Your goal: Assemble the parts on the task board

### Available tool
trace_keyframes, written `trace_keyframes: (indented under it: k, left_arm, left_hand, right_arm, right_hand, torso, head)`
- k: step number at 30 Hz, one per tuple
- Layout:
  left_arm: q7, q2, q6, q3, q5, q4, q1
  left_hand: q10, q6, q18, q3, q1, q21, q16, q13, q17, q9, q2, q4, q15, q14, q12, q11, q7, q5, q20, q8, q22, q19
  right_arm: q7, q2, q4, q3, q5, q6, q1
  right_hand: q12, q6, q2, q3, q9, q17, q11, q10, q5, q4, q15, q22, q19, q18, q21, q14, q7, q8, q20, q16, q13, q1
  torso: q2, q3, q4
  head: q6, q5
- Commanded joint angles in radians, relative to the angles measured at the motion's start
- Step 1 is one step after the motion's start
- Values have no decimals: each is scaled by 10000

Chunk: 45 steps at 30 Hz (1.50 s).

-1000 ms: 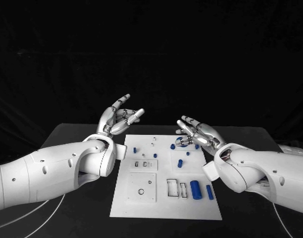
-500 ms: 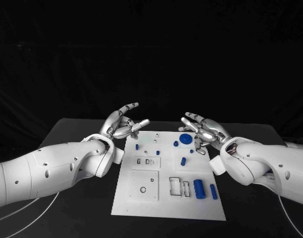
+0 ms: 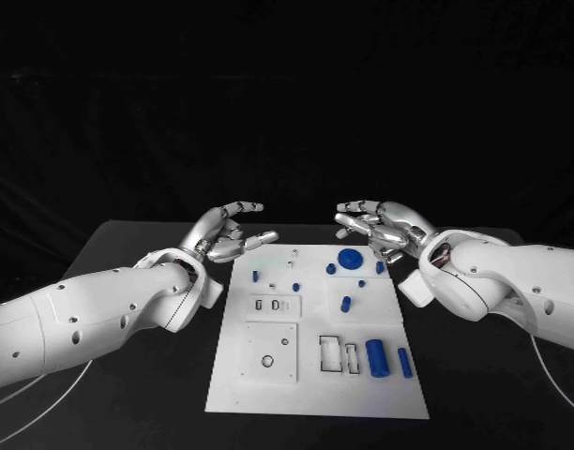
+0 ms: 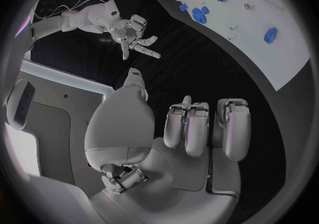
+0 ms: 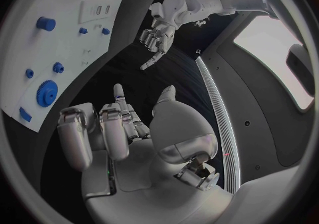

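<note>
The white task board (image 3: 271, 384) lies in the middle of the black table. On it are a blue gear (image 3: 352, 260), a thick blue cylinder (image 3: 375, 357), a thin blue pin (image 3: 405, 362) and several small blue parts, one of them a peg (image 3: 345, 304). My left hand (image 3: 229, 232) hovers off the board's far left corner, fingers loosely bent and apart, holding nothing. My right hand (image 3: 379, 227) hovers above the far right corner, just beyond the gear, also with nothing in it. The right wrist view shows the gear (image 5: 47, 94) and the left hand (image 5: 157, 38). The left wrist view shows the right hand (image 4: 133, 33).
Rectangular slots (image 3: 330, 352) and a square plate with a round hole (image 3: 268, 354) mark the board's near half. Bare black table (image 3: 139, 253) lies on both sides of the board. Thin cables (image 3: 44, 398) run along the table at the near left.
Both hands have bent their fingers further in. The right hand has stayed about where it was, near the gear. The left hand has tipped forward and lowered.
</note>
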Motion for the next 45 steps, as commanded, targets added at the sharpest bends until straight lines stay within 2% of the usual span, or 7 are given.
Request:
trace_keyframes:
  k: [1,2,4,8,20,25,45]
  left_arm:
    - [-291,37,159,10,-1067,32,122]
    - [-308,43,176,10,-1111,33,150]
    - [-332,49,210,11,-1170,29,198]
    - [-343,47,274,12,-1223,29,261]
    - [-301,8,377,13,-1256,171,371]
    - [-320,-41,360,14,-1258,251,429]
    - [-336,-119,331,15,-1258,344,551]
  left_hand:
    - [260,579,44,73,83,-420,25,1023,2626,-10,74,-11,161,1056,-723,182,94,11,145,102,1841,42]
    - [-644,717,236,113,96,-964,25,-466,2626,-32,115,-35,204,1056,-1595,240,98,5,199,50,967,-1145]
    - [-2248,934,568,195,116,-2000,-713,-3012,1071,-64,246,-39,229,-536,-3349,246,127,-8,281,-69,-482,-3163]
    - [-4040,1434,970,286,156,-3557,-2296,-6205,-1035,-60,394,-30,279,-2473,-6079,306,159,-30,447,-237,-2154,-5268]
    - [-3673,2170,1079,422,195,-3957,-2753,-6714,-1385,-41,699,-35,323,-2392,-6680,382,245,-34,652,-463,-2235,-4951]
    - [-3275,2378,996,428,179,-3575,-2484,-6396,-1033,-41,757,-39,285,-1978,-6405,341,205,-38,687,-563,-1719,-4245]
    - [-3506,2930,1176,445,169,-4223,-3015,-6865,-1593,-16,1008,-57,253,-2438,-6931,289,133,-49,725,-714,-2253,-4855]
  right_arm:
    - [-669,83,-122,-4,-1389,450,38]
    - [-754,117,-165,-4,-1595,436,42]
    - [-936,209,-269,-4,-2086,377,44]
    - [-1264,412,-487,-4,-3227,138,17]
    - [-2359,811,-943,21,-7121,-351,-86]
    - [-2906,1027,-1157,72,-8405,-229,-94]
    - [-4103,1916,-2137,131,-9657,1023,-376]
  right_hand:
    - [-82,619,-47,212,45,2627,-1,-39,13,-106,108,2627,1047,-63,34,1054,858,154,87,33,-108,381]
    - [-95,947,-69,322,69,2627,-3,38,-18,-196,105,2627,1047,-63,34,1054,904,226,104,33,-152,566]
    - [-118,1680,-118,538,144,2627,-21,219,-32,-433,98,2627,1047,-63,34,1054,908,450,101,33,-220,941]
    - [-277,3487,-300,1038,311,2627,-107,687,-64,-1061,30,2627,1047,-63,34,1054,836,925,49,33,-346,1742]
    - [-1265,5117,-675,1915,100,2627,-476,1770,-78,-2104,-304,2627,1047,-63,34,1054,247,198,-255,33,-368,3062]
    - [-1656,5394,-772,2070,41,2627,-644,1952,-81,-2296,-518,2627,1047,-63,34,1054,64,-118,-453,33,-368,3325]
    - [-2408,5875,-657,2473,33,2627,-819,2384,-88,-2574,-684,2627,1047,-63,34,1054,-100,-719,-652,33,-369,3845]
  torso:
    - [154,-17,19]
    - [169,-16,21]
    - [216,-16,17]
    - [294,-7,19]
    - [530,18,193]
    - [607,1,192]
    - [595,-30,221]
  head:
    - [42,-18]
    - [55,-24]
    - [85,-34]
    - [112,-54]
    - [101,-197]
    - [86,-256]
    - [-109,-298]
